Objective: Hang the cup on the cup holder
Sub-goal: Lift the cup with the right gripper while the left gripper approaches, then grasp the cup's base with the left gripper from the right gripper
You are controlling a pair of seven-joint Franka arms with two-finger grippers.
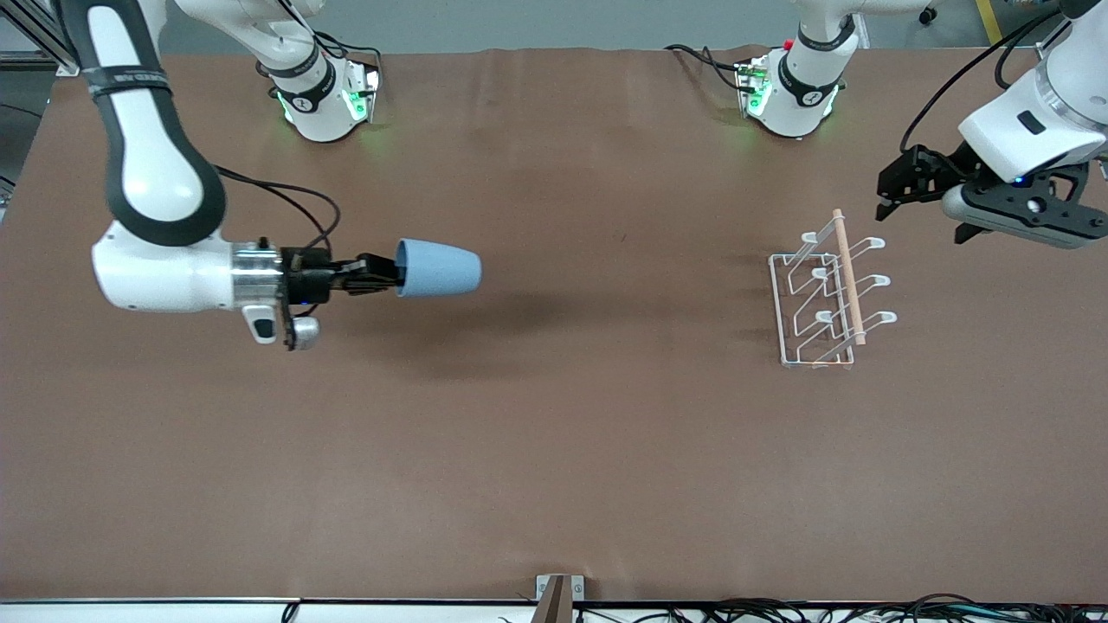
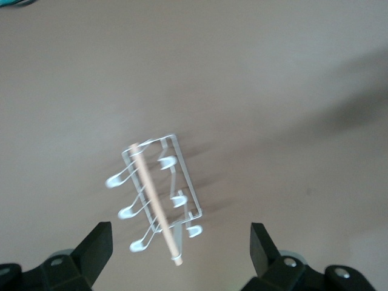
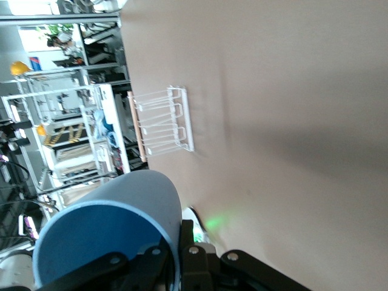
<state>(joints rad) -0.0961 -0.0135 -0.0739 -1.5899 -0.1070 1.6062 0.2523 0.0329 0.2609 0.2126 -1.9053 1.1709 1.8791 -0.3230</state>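
Note:
The light-blue cup is held sideways above the table toward the right arm's end, its open mouth facing my right gripper, which is shut on the cup's rim. In the right wrist view the cup fills the lower corner, with one finger inside the rim and one outside. The cup holder, a white wire rack with a wooden rod, stands toward the left arm's end; it also shows in the left wrist view and the right wrist view. My left gripper is open and empty in the air beside the rack.
The brown table surface spreads wide between the cup and the rack. The two arm bases stand along the table edge farthest from the front camera. Cables lie along the nearest edge.

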